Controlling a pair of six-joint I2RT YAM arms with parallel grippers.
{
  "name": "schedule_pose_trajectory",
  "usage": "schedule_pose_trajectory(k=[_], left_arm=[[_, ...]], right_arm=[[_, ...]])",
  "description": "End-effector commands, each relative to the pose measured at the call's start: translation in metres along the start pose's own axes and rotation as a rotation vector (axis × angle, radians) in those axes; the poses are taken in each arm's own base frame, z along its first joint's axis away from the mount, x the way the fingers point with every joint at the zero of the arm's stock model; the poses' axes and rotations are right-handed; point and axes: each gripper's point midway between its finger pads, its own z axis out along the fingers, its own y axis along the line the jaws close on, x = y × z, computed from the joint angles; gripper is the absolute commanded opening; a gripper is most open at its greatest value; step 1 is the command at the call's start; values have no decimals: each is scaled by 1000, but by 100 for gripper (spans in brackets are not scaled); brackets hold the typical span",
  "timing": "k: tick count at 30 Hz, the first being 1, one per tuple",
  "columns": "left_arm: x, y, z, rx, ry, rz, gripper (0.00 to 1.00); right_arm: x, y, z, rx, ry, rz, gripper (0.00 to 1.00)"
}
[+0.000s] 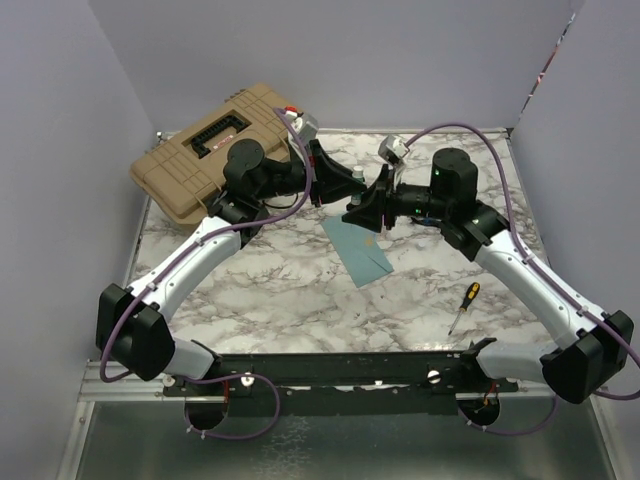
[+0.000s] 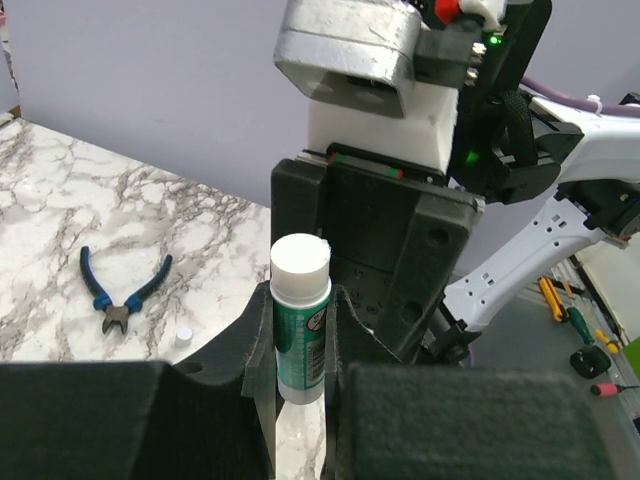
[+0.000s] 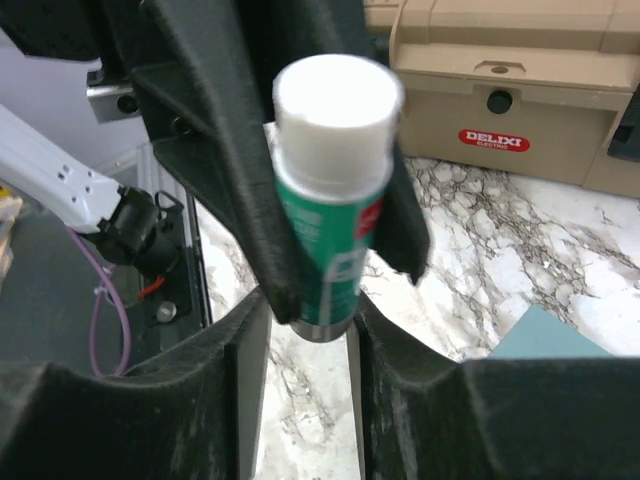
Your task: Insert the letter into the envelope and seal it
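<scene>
1. Left gripper [image 2: 300, 295]: raised above the middle of the marble table [image 1: 280, 290] and closed on a glue stick [image 3: 330, 200]. The left wrist view showed a black finger against each side of the stick's green label, with the white end projecting beyond the fingertips.

2. Right gripper [image 3: 312, 315]: faced the left gripper at close range above the table centre. Its jaws were set to a narrow gap, with the lower end of the glue stick lying between the fingertips. It could not be determined from the views whether these fingers pressed on the stick or only flanked it.

3. Glue stick: roughly upright in both wrist views, white end uppermost, clear of the table surface.

4. Envelope [image 1: 360, 252]: teal, flat on the table near its centre. It lay just to the near side of the two grippers and partly under the right gripper in the top view. It was turned at an angle to the table edges, with one corner pointing toward the arm bases. A teal corner also appeared at the lower right of the right wrist view. Neither gripper touched it.

5. Other items:
   - Tan toolbox [image 1: 205, 150]: closed, at the far left of the table, behind the left arm, red label on its front face.
   - Screwdriver [image 1: 463, 306]: yellow-and-black handle, on the table near the right arm, well apart from the envelope.
   - Blue-handled pliers [image 2: 120, 295]: on the marble, jaws apart, with a small white round object [image 2: 183, 337] near them.
</scene>
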Motion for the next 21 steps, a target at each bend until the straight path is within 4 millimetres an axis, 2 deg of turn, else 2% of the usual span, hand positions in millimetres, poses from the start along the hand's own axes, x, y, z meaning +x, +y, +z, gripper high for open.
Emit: schedule_pose_trajectory(k=[1, 6, 11, 13, 17, 21], left_arm=[[-26, -26, -3, 60, -41, 85, 0], [-36, -35, -4, 82, -73, 76, 0], [-34, -34, -4, 79, -77, 57, 0], [-35, -33, -4, 69, -85, 57, 0], [-39, -31, -4, 50, -104, 62, 0], [-39, -29, -4, 45, -105, 54, 0]], right_arm=[[-30, 13, -10, -33, -109, -42, 31], [-39, 21, -9, -78, -155, -28, 19], [-51, 30, -10, -128, -231, -8, 16], [-51, 35, -9, -165, -231, 2, 19], [-51, 39, -8, -191, -223, 15, 34], [-57, 40, -11, -174, -248, 5, 39]])
